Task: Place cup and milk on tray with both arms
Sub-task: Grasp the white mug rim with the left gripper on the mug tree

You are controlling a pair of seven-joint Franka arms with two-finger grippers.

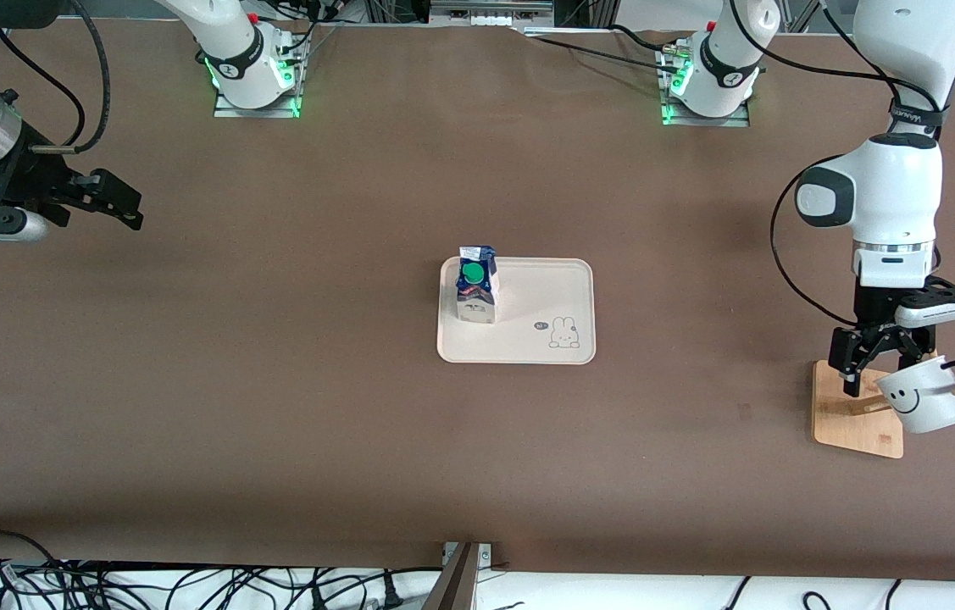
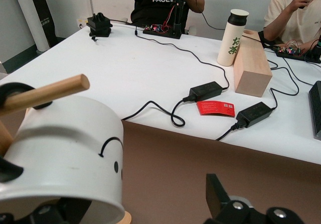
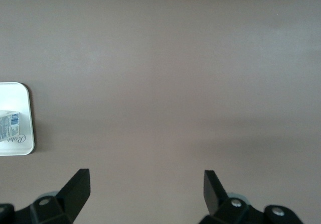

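Observation:
The milk [image 1: 477, 288] stands upright with its green cap on the cream tray [image 1: 545, 284] at the table's middle, at the tray's end toward the right arm. The white smiley cup [image 1: 926, 398] hangs tilted on a peg of a wooden rack [image 1: 854, 419] at the left arm's end. My left gripper [image 1: 880, 373] is open right at the cup's rim. In the left wrist view the cup [image 2: 60, 153] hides one finger, and the gripper [image 2: 145, 199] holds nothing. My right gripper [image 1: 131, 203] is open and empty over bare table at the right arm's end. Its wrist view [image 3: 145, 184] shows the tray's corner [image 3: 27, 138] and the milk [image 3: 7, 126].
The rack's wooden pegs [image 2: 50, 91] stick out past the cup. A white table [image 2: 150, 68] with cables, power adapters, a wooden block and a bottle adjoins the brown table by the rack. Cables lie along the table's edge nearest the front camera [image 1: 189, 585].

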